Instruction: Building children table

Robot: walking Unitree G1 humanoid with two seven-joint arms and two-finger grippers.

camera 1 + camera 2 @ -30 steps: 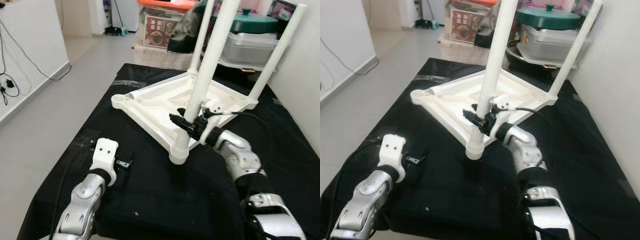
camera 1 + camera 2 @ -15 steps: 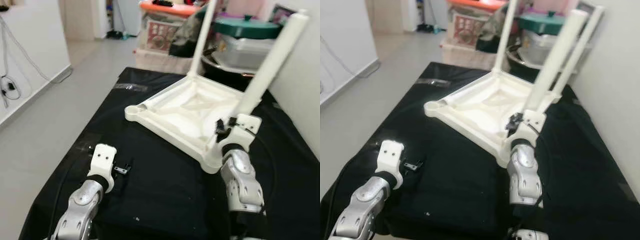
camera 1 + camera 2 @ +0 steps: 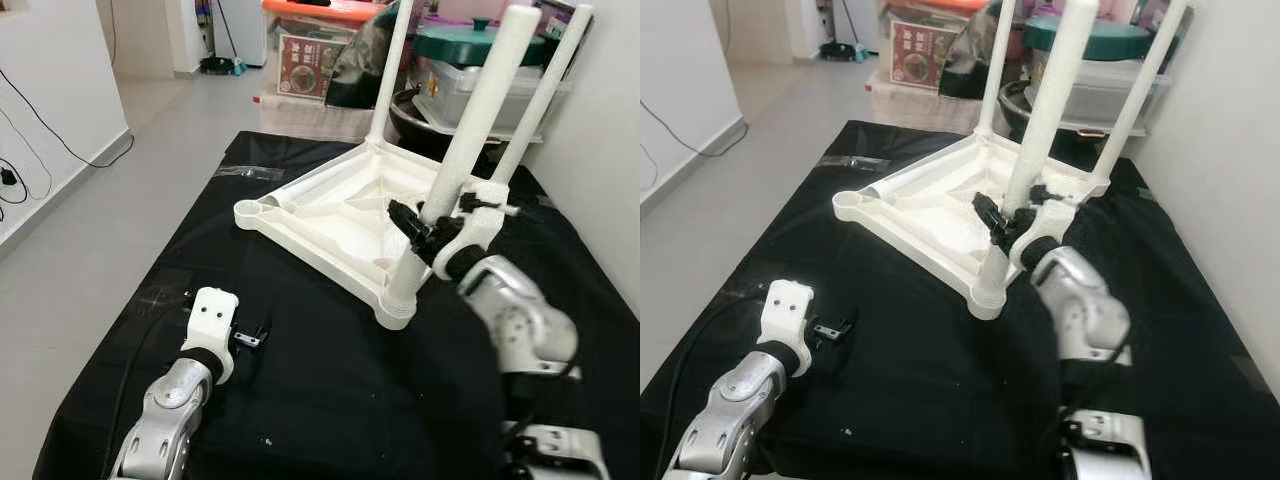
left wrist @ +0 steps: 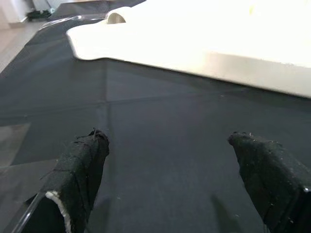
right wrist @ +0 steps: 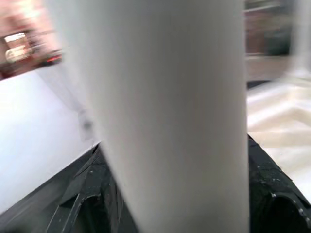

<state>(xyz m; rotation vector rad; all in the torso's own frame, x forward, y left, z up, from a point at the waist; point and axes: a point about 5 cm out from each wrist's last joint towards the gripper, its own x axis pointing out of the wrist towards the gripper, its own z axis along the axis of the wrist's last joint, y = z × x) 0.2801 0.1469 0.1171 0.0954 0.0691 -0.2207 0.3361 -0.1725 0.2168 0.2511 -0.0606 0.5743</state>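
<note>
Table [image 3: 330, 205] upside down on the black bench [image 3: 330, 400], lying flat, three legs up. Near leg [image 3: 450, 180] back in its corner socket, steeper than half a second ago. Right gripper [image 3: 425, 228] pinching that leg low down, fingers either side. Probably seating it. Fourth socket [image 3: 247, 208] open. Left gripper [image 4: 177, 160] resting spread on the cloth, unmoved.

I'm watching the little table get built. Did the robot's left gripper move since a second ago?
No. The left gripper hovers open over the same patch of black cloth, just as far from the tabletop corner's empty socket.
</note>
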